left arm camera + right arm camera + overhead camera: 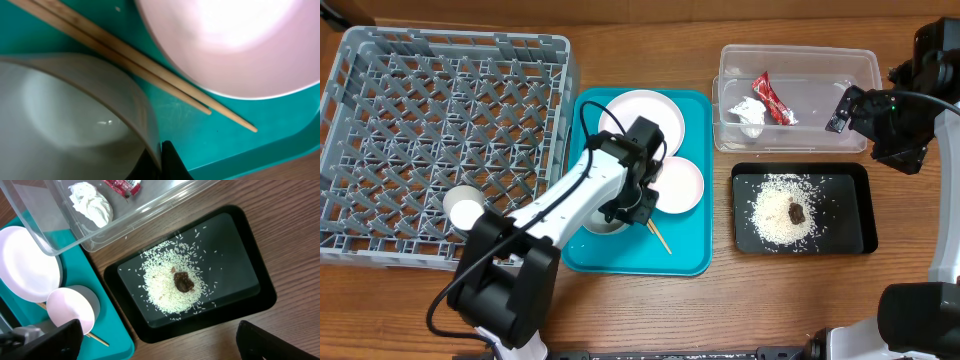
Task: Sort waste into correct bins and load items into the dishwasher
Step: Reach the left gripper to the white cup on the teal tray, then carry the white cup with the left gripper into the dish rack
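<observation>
grey metal bowl [65,125] fills the lower left of the left wrist view, on the teal tray [215,145]. its rim is pinched between the left gripper [161,162] fingers at bottom centre, jaws closed tight on it. chopsticks [150,75] lie between bowl and small plate [235,45]. right gripper [160,342] is spread wide, holding nothing, above the black tray [240,265] of rice [160,292].

We are seeing chopsticks [150,66], small plate [240,45] crowding bowl [65,115]; left arm [570,195] covering bowl from above; bare table strip [722,225] lying open between teal tray [690,255], black tray [855,200].
</observation>
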